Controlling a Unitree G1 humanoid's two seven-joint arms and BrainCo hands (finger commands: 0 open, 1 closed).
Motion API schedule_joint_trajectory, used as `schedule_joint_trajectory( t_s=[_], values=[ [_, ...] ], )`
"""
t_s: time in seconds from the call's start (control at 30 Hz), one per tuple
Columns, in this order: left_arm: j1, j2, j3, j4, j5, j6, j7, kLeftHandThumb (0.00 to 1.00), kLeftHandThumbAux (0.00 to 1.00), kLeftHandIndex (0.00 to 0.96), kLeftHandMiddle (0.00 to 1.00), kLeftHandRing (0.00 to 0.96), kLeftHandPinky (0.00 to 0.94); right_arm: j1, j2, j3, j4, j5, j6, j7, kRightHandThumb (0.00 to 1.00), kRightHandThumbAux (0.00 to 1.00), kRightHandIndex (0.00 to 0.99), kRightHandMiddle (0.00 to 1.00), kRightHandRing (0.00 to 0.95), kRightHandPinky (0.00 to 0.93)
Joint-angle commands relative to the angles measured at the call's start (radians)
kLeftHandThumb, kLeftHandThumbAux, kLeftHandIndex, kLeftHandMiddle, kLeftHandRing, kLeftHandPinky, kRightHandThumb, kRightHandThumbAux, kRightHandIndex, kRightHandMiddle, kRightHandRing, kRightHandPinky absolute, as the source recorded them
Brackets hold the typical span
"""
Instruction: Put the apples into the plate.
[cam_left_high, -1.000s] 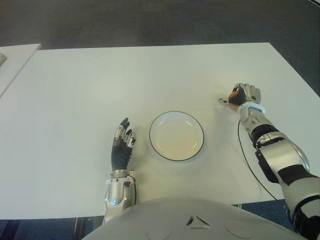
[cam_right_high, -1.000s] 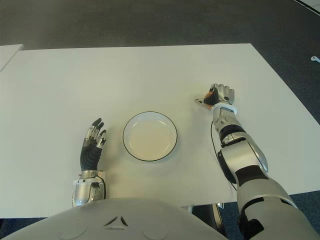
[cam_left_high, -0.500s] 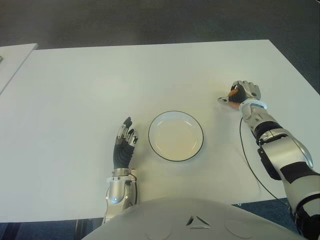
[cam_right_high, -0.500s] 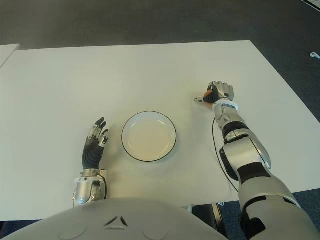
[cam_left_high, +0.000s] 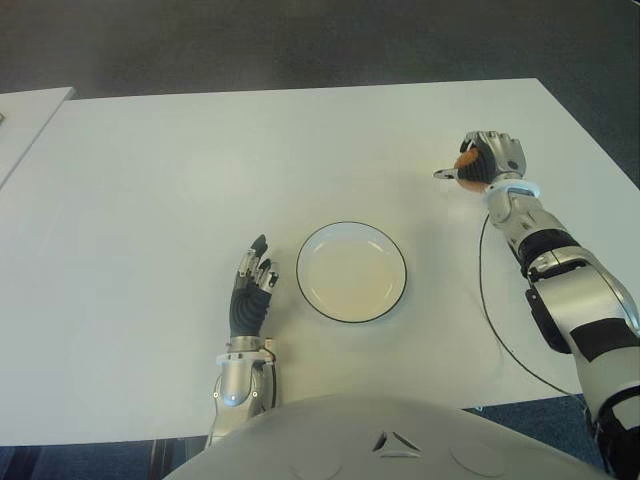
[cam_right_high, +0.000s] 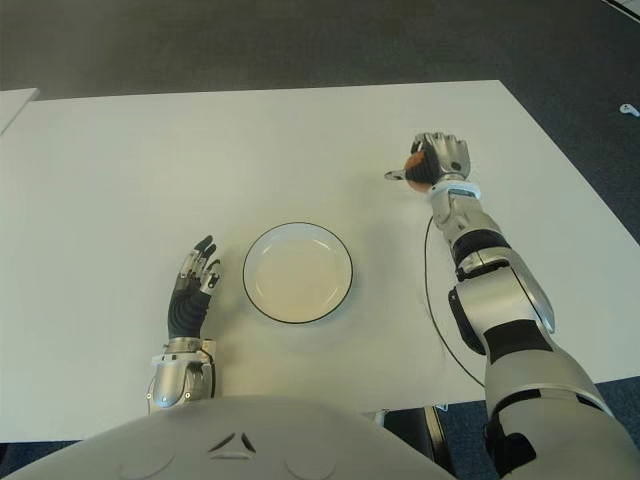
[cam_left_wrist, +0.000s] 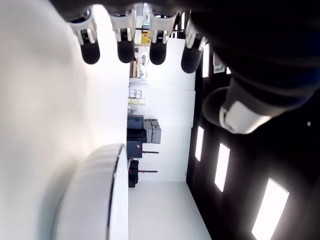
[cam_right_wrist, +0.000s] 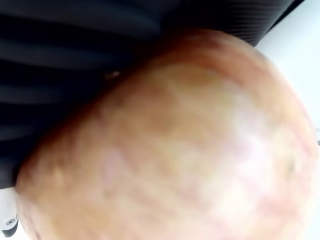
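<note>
1 apple (cam_left_high: 466, 164) wrapped in curled fingers of right hand (cam_left_high: 488, 160), now raised off table (cam_left_high: 150, 180), far right of plate (cam_left_high: 351, 272); earlier lower. Grasp secured, carry to plate next. Left hand (cam_left_high: 250, 295) idle left of plate, fingers straight, relaxed.

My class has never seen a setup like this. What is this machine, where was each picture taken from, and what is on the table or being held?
This is a humanoid robot with two arms and fingered hands. Two pictures come from cameras in its head, looking down at a white table; the other two come from cameras on its wrists. On the table lies an empty white plate. The right hand, out to the plate's right, grips an apple, which fills the right wrist picture. The left hand shows open beside the plate, on its left.
</note>
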Motion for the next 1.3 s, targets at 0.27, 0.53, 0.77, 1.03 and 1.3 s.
schedule_joint_trajectory(
  t_s=[0.27, 0.53, 0.77, 1.03, 1.3],
  values=[
    [-0.009, -0.026, -0.01, -0.021, 0.006, 0.04, 0.012, 0.086, 0.522, 0.16, 0.082, 0.046, 0.078, 0.069, 0.017, 0.014, -0.225, -0.019, -0.109, 0.001, 0.71, 0.715, 0.442, 0.835, 0.797, 0.772],
    [-0.004, -0.027, -0.011, -0.036, 0.006, 0.058, 0.014, 0.098, 0.509, 0.163, 0.083, 0.049, 0.091, 0.141, -0.001, 0.021, -0.431, -0.035, -0.149, 0.086, 0.711, 0.715, 0.441, 0.848, 0.816, 0.81],
    [-0.007, -0.03, -0.013, -0.034, 0.014, 0.065, 0.024, 0.11, 0.5, 0.166, 0.082, 0.054, 0.098, 0.223, -0.017, 0.029, -0.648, -0.063, -0.181, 0.174, 0.711, 0.715, 0.441, 0.863, 0.835, 0.829],
    [-0.019, -0.034, -0.007, 0.009, 0.011, 0.032, 0.032, 0.101, 0.487, 0.178, 0.084, 0.054, 0.083, 0.332, -0.023, 0.017, -0.89, -0.076, -0.167, 0.298, 0.709, 0.716, 0.441, 0.858, 0.838, 0.824],
    [-0.022, -0.038, -0.011, 0.02, 0.012, 0.009, 0.041, 0.104, 0.493, 0.206, 0.103, 0.063, 0.085, 0.398, -0.034, 0.013, -1.036, -0.087, -0.202, 0.394, 0.707, 0.717, 0.44, 0.845, 0.835, 0.809]
  ],
)
